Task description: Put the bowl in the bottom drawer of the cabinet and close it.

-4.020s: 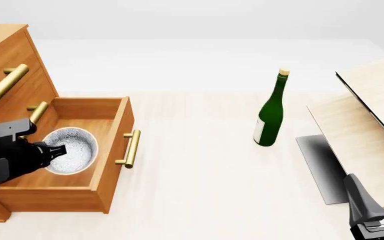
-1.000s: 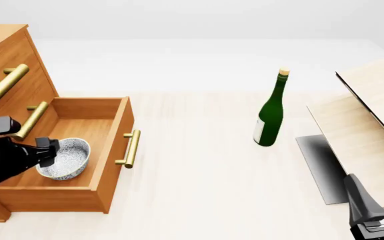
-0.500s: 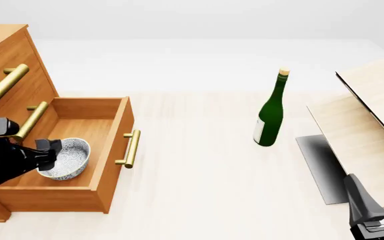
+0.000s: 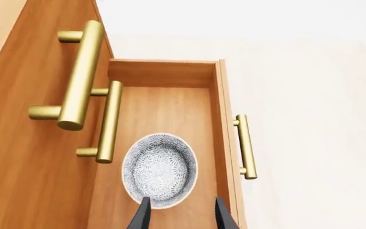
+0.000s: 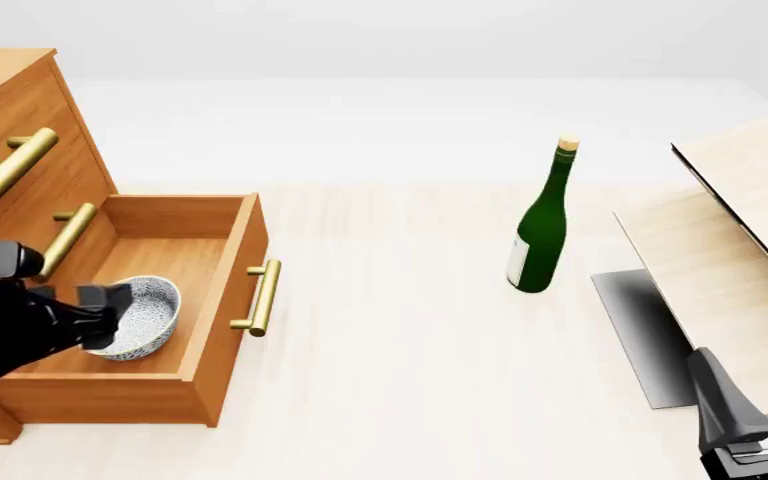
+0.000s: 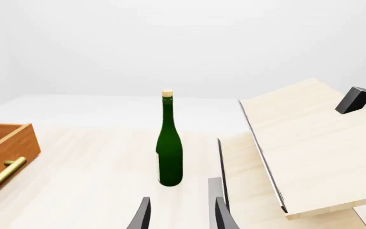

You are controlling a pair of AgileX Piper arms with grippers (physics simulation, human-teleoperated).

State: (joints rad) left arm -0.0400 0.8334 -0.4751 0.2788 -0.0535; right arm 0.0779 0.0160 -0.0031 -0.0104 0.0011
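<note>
Shifted a touch toward the near-right since half a second ago: left claw (image 5: 101, 300), dark arm now covering more of the bowl's near rim; four seconds back the same claw sat deeper in the drawer, right over the bowl. Everything else unmoved.

Speckled white bowl (image 4: 160, 170) resting on the floor of the bottom drawer (image 5: 224, 300), pulled fully out of the cabinet (image 5: 11, 120). Left claw (image 4: 180, 214) spread, fingers apart with nothing between them, tips just short of the bowl's rim. Bowl released. Right claw (image 6: 180, 214) likewise parted and holding nothing, parked near the pale boards (image 5: 744, 230), well apart from the green bottle (image 5: 540, 230).

Likely risks from here — clipping the bowl's rim while lifting out and tipping it, or snagging the brass handle (image 4: 110, 121) of the middle drawer just overhead. Shoving the drawer front (image 4: 228, 143) off-centre might jam it.

Left wrist view alone shows the whole bowl clear of the fingers; front view hides part of it behind the arm but gives the room beside the drawer's own handle (image 5: 261, 297).
</note>
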